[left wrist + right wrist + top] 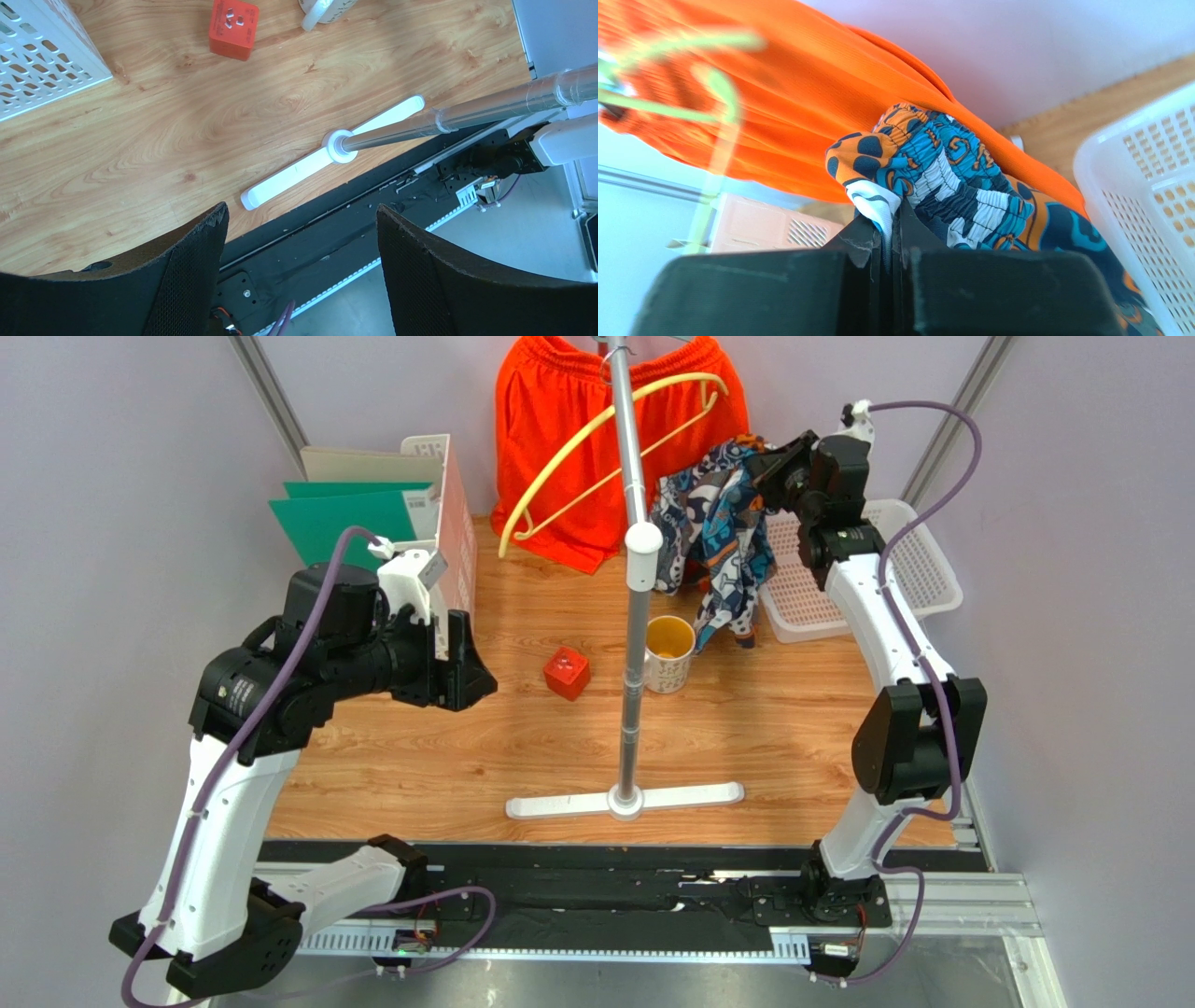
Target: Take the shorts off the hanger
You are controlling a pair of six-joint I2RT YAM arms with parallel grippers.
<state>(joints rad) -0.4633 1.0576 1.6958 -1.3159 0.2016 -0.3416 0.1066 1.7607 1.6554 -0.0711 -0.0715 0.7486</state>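
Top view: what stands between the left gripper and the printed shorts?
In the top view, the metal pole stands between left gripper and printed shorts; red cube, yellow mug nearby.

Wood grain, bright metal, plastic and soft cloth.

The surface [421, 756] shows smooth, light wood grain with a low sheen. The stand's pole [636, 686] is shiny silver metal, and its base [687, 795] is glossy white plastic. The orange shorts [554, 434] are matt cloth with a fine ribbed weave. The printed shorts [716, 518] are soft cloth, puckered at the elastic waistband. The hanger [578, 448] looks like smooth yellow plastic. The basket [926, 560] is white perforated plastic with a slight gloss. On the left gripper [302, 210], the fingers [189, 280] are matt black with a rough, finely dimpled face.
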